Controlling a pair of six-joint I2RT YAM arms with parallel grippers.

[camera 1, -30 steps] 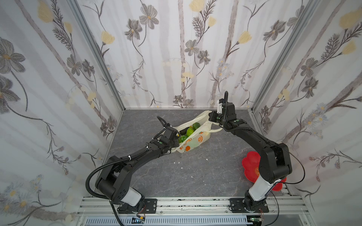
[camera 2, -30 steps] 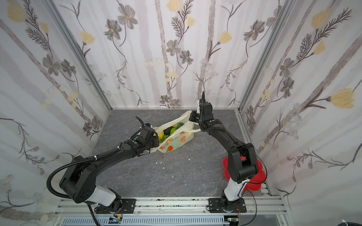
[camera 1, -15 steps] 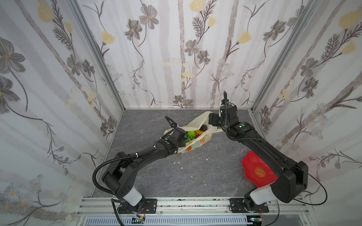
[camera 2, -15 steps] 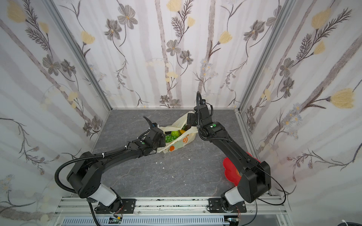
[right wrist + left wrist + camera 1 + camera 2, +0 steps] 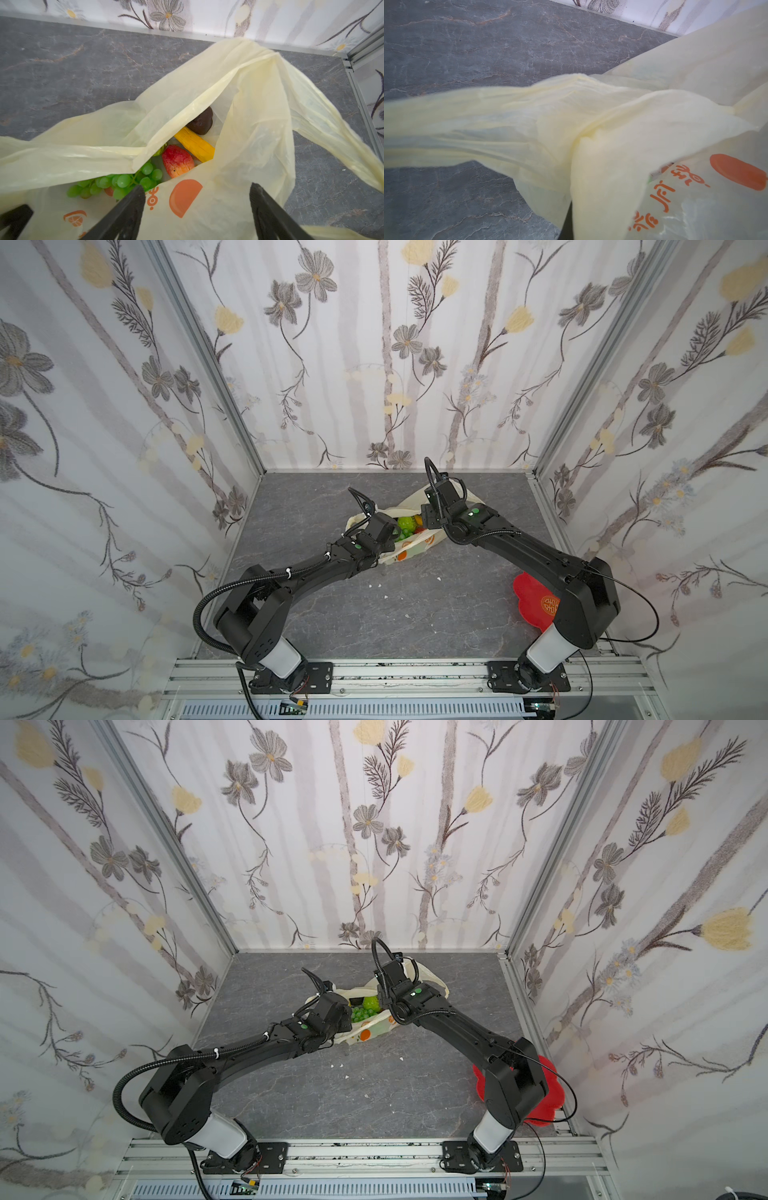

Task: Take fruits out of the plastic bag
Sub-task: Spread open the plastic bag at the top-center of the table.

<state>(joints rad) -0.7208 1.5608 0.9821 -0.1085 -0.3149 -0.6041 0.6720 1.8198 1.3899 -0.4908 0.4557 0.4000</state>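
Fruit-picking step: the left gripper [image 5: 386,531], jaws together, seemingly pinches the plastic bag [image 5: 249,104] open. The right gripper [image 5: 197,209], jaws apart, hovers above and must descend onto the bag.

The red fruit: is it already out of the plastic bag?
No, the red fruit lies inside the plastic bag, between the green grapes and a yellow fruit.
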